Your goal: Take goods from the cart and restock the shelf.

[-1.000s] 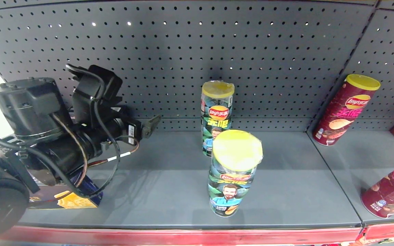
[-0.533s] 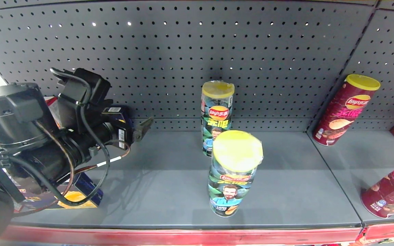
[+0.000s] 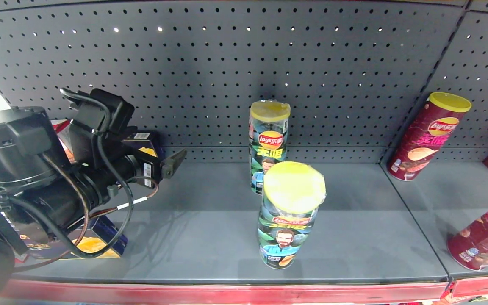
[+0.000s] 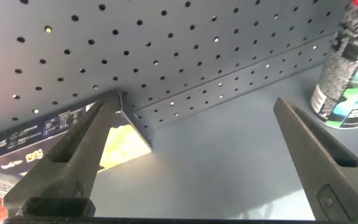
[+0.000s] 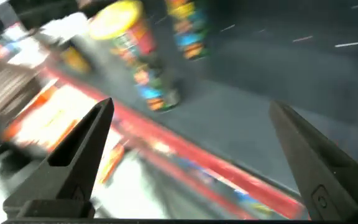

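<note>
My left gripper hangs over the left part of the grey shelf, open and holding nothing. In the left wrist view the left gripper has wide-apart fingers, and a blue snack box sits at the back wall just beyond one finger. That blue box peeks out behind my wrist. Two green chip cans stand mid-shelf, one at the back and one in front. My right gripper is open and empty, out in front of the shelf's red edge.
Another blue box lies at the shelf's front left under my left arm. Red chip cans lean in the bay to the right. Bare shelf floor lies between the left gripper and the green cans.
My left arm has drawn back to the left, away from the green cans, uncovering the blue box at the back wall. The cans have not moved.
</note>
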`<state>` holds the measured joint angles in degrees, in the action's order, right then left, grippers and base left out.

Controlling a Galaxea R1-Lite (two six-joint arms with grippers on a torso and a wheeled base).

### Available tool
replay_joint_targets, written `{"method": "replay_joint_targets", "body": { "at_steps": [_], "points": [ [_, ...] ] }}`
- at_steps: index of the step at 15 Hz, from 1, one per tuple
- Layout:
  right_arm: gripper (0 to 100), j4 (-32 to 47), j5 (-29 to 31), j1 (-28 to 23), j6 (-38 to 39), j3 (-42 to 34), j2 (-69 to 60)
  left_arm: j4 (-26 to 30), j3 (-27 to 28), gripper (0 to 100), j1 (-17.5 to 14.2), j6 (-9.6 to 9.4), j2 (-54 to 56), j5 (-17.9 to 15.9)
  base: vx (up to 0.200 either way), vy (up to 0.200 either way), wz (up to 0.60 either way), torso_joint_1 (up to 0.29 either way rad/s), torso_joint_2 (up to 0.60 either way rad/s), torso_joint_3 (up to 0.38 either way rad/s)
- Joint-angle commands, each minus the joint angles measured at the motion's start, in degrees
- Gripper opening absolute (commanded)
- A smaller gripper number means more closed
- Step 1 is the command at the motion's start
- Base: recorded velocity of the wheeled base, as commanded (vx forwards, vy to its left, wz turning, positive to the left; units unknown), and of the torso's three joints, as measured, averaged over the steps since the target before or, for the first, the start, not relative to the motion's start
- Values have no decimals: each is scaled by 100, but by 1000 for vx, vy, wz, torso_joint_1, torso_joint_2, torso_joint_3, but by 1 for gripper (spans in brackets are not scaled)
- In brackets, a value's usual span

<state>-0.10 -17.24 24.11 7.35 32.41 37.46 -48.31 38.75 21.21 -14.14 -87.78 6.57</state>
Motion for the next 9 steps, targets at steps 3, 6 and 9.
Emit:
{"method": "replay_joint_targets", "body": {
  "at_steps": [3,6,9],
  "points": [
    [100,-140,212,1280,-14,134,1351,-82,-140,100,-188,-1,25,-121,0,0,0,0,0,0],
    [100,-562,484,1640,-14,98,1967,-82,-184,100,-363,-10,86,-314,0,0,0,0,0,0],
    [100,-562,713,1904,-14,160,2230,-91,-158,100,-372,-19,77,-314,0,0,0,0,0,0]
  ]
}}
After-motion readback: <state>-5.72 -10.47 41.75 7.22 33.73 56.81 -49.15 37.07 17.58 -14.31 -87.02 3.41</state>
